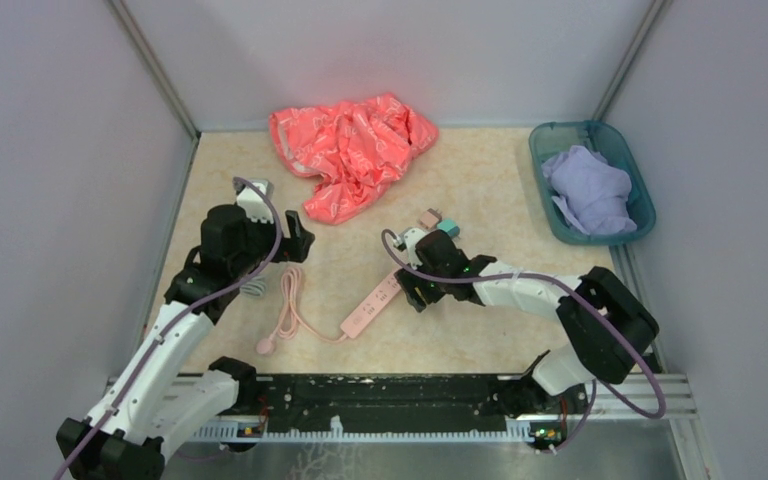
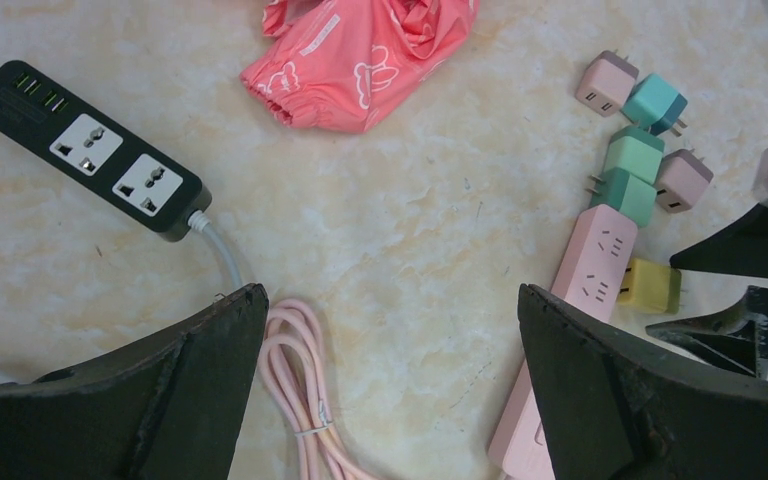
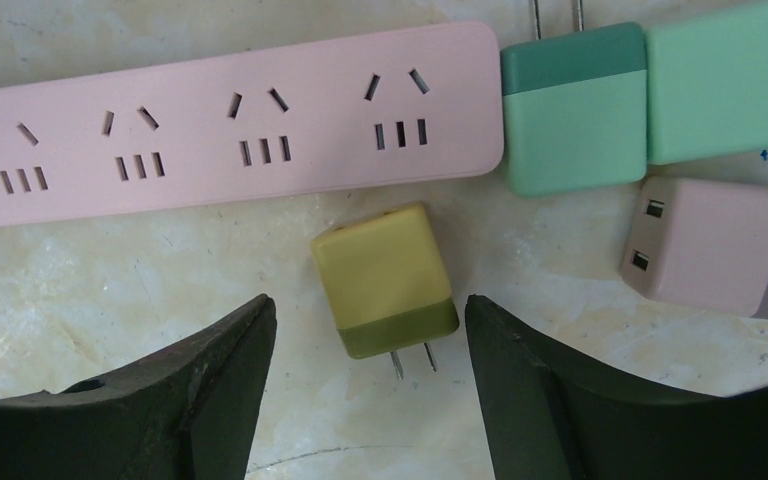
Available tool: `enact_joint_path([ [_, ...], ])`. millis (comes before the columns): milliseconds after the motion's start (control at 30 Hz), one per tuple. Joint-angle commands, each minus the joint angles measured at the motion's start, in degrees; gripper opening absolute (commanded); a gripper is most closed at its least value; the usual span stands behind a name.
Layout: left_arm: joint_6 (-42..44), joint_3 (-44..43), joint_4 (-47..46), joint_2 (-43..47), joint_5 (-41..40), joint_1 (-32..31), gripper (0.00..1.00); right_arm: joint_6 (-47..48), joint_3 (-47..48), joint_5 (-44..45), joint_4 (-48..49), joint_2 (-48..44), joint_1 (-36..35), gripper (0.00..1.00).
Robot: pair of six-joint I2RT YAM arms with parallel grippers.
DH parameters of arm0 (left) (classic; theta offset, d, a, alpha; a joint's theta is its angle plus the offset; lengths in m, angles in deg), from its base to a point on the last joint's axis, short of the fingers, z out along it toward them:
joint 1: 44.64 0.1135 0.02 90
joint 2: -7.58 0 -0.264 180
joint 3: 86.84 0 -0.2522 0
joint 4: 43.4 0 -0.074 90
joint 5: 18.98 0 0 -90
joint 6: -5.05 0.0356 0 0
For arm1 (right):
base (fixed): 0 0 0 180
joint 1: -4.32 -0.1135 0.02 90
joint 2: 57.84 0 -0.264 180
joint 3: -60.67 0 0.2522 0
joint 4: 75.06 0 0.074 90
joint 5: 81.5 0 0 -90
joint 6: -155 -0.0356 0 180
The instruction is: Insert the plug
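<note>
With open jaws the right gripper [image 3: 368, 305] is straddling the yellow plug [image 3: 385, 275] beside the pink power strip [image 3: 230, 120], while the left gripper [image 2: 390, 295] is hovering wide open.

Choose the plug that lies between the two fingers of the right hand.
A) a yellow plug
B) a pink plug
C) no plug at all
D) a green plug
A: in the right wrist view the yellow plug lies between the fingers of the open right hand, just beside the pink power strip; the pink and green plugs lie off to the side.
</note>
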Motion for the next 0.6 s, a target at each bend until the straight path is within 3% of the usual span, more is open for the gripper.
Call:
enact_joint_path([
  [0, 1.0, 0.7, -2.5, 0.9, 3.4, 0.3, 1.00, 0.7, 3.4, 1.7, 0.5, 1.9, -2.6, 0.65],
  [567, -0.8, 0.9, -2.6, -3.4, 12.9, 0.5, 1.00, -2.4, 1.0, 11.6, 3.5, 1.5, -7.8, 0.41],
])
